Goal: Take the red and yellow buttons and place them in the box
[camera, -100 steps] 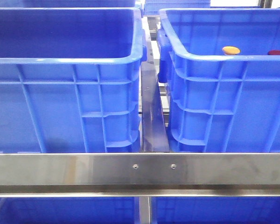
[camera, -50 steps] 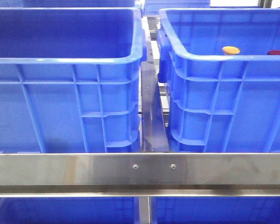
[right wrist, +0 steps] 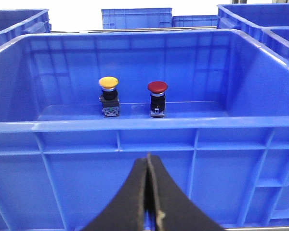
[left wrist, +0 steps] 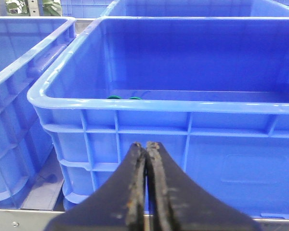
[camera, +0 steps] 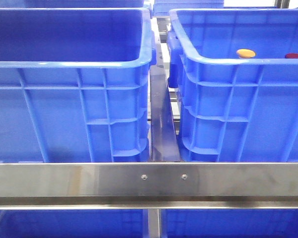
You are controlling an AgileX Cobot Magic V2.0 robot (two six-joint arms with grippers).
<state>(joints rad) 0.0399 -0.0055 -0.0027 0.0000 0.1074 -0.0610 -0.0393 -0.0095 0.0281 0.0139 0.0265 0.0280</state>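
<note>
Nothing moved: buttons [right wrist: 130, 96] upright inside crate [right wrist: 135, 127].

Two large blue crates stand side by side: one on the left [camera: 69, 74], one on the right [camera: 238, 99]. Two buttons show: one yellow [right wrist: 108, 83], one red [right wrist: 157, 87].

A brushed steel crossbar [camera: 149, 179] (two small screws [camera: 144, 176] at mid-length) spans the front; a dark metal strip [camera: 163, 124] runs behind it
</note>
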